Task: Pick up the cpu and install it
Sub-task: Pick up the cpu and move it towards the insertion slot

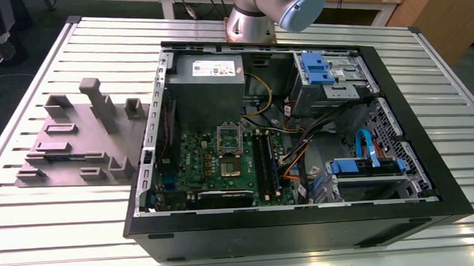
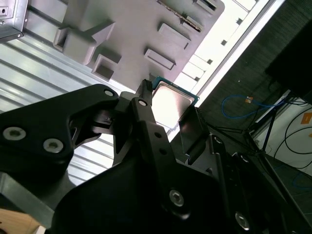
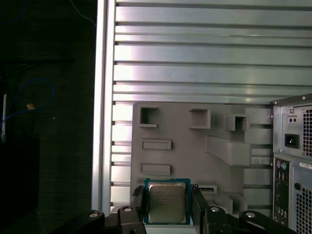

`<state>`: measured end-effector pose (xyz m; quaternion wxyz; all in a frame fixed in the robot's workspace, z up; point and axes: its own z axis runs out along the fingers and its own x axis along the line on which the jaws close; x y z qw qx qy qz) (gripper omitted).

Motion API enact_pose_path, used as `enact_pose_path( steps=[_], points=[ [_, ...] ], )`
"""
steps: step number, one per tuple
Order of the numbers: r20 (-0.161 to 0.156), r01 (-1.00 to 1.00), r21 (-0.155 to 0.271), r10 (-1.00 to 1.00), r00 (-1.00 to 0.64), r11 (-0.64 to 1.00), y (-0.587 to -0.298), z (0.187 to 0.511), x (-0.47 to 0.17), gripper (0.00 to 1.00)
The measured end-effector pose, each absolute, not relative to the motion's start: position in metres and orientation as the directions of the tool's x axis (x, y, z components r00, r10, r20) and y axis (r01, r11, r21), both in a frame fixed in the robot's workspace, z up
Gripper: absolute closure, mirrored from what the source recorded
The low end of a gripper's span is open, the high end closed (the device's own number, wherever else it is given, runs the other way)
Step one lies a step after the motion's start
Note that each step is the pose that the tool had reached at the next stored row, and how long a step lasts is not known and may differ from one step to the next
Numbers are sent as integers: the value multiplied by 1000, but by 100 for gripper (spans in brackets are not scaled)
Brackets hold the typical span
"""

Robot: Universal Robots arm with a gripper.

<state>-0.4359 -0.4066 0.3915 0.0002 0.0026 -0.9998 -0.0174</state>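
Observation:
The cpu (image 3: 167, 201) is a small square chip with a dull silver top and a green-blue rim. It sits clamped between the two black fingers of my gripper (image 3: 167, 207), one finger on each opposite edge. In the second wrist view the cpu (image 2: 171, 99) shows bright, gripped the same way by the gripper (image 2: 168, 113). Behind it in both wrist views lies the grey moulded fixture plate (image 3: 195, 146) on the slatted table. In the exterior view the open computer case (image 1: 382, 216) lies on its side, with the shiny socket frame (image 1: 230, 146) on the green motherboard.
The arm's base and elbow (image 1: 272, 13) stand behind the case. The fixture plate (image 1: 72, 144) with upright posts lies toward the exterior view's left of the case. Inside the case are a grey power supply (image 1: 207, 75), blue drive bays (image 1: 326, 71) and loose cables (image 1: 316, 136). The case's rear panel (image 3: 292, 165) appears beside the plate.

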Motion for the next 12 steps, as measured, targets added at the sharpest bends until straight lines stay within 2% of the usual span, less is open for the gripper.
enact_pose_path(
  steps=[12],
  points=[
    [0, -5, 35, -5, -1000, 999, -407, 392, -434, 53]
  ],
)
